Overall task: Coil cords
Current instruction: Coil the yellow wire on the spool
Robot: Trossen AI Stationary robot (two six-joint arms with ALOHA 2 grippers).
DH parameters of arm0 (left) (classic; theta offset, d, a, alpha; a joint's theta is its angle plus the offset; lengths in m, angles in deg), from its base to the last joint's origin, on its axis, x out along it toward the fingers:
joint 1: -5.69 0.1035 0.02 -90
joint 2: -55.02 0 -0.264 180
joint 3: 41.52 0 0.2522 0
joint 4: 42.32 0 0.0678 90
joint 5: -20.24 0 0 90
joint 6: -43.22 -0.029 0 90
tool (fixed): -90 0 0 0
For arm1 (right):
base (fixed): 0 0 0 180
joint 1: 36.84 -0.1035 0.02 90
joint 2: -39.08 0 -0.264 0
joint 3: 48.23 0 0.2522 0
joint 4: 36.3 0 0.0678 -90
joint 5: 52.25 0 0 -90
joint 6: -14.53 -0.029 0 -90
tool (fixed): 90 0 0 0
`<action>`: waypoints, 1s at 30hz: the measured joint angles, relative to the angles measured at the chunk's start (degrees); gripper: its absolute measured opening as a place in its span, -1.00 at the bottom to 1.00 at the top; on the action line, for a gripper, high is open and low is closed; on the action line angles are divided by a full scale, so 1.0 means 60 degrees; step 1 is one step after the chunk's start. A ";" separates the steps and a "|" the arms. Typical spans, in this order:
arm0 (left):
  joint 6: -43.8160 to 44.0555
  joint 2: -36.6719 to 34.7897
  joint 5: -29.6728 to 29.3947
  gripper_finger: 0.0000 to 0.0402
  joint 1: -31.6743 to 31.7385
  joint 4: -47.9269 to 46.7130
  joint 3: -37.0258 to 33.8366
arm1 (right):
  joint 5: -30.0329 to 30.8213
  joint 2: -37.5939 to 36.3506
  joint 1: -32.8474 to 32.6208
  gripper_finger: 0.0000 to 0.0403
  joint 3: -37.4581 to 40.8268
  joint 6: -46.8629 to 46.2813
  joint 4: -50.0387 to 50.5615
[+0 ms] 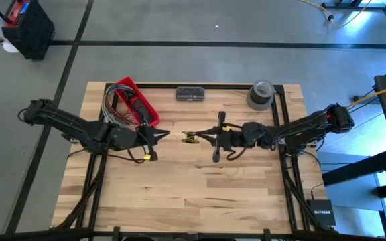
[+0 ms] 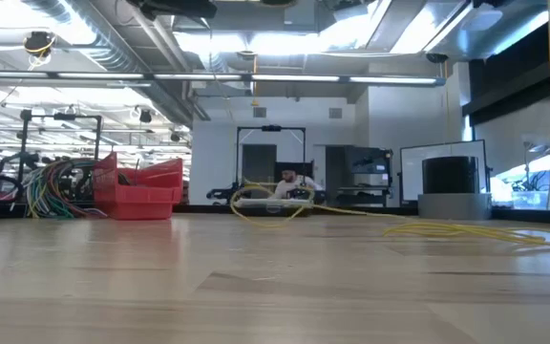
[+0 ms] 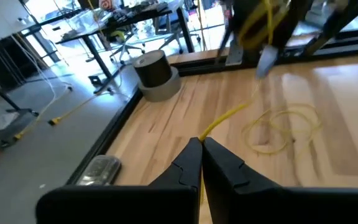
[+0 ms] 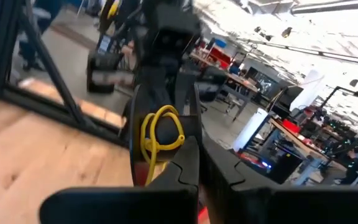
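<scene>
The red bin (image 1: 135, 100) sits on the wood table (image 1: 179, 194), near the far left edge. A bunch of many-colored wires (image 1: 112, 104) spills out of it on its left side. In the low view the wires hang over the bin's left end. Can't tell what else is in the bin.

Right of the bin, along the same far edge, lie a dark flat thing (image 1: 189, 93) & then a grey tape roll (image 1: 261, 94).

The left gripper (image 1: 163, 134) is just right of the bin's near end. Its fingers (image 3: 188, 163) are pinched tight on the yellow cord (image 3: 272, 127). From the tips the cord runs out across the wood & falls in loose loops on the table.

The right gripper (image 1: 196, 138) is further right of the bin, facing the left one. Its fingers (image 4: 185, 158) are clenched on a small loop of the same cord.

Table is pale wood planks w/ a black frame around it. It stands on a grey floor. Beyond it the room has desks, screens, pipes & long lights overhead. A person (image 2: 289, 182) sits far back.
</scene>
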 joint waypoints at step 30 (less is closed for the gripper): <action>0.0717 -0.0062 -0.0340 -0.99 0.0116 0.0136 0.0000 | 0.2152 0.0136 0.0091 -0.97 0.0000 0.1051 0.1430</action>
